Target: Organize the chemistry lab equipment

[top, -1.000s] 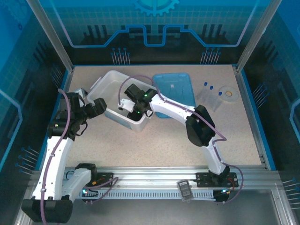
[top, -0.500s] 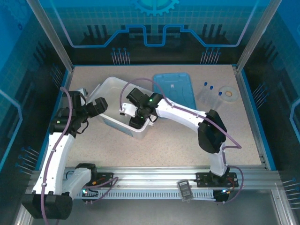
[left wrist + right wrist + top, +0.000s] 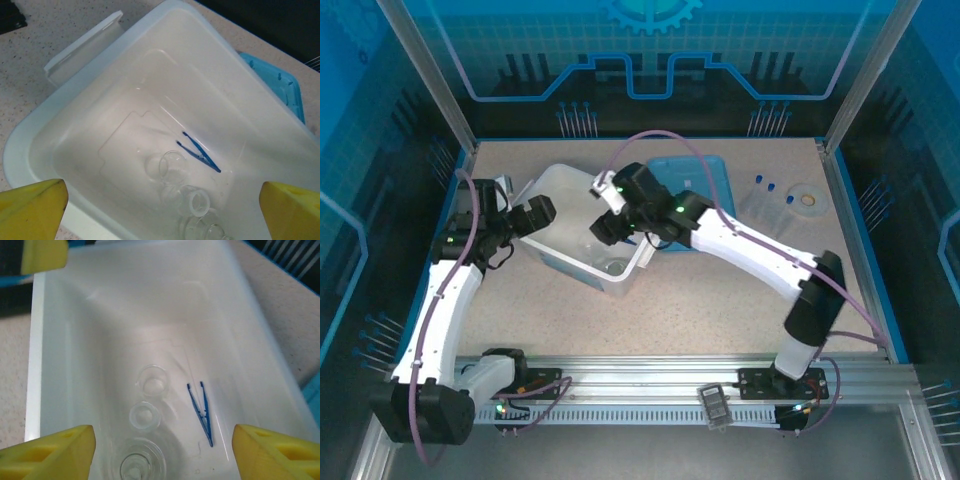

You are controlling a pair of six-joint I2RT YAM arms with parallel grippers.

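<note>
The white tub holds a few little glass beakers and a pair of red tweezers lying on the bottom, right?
Not quite: the tweezers are blue, not red, as the right wrist view shows. The rest holds: they lie on the bottom of the white tub beside the small glass beakers.

Robot lab cell: aluminium frame [image 3: 660, 375], blue circuit-print walls [image 3: 740, 40].
</note>
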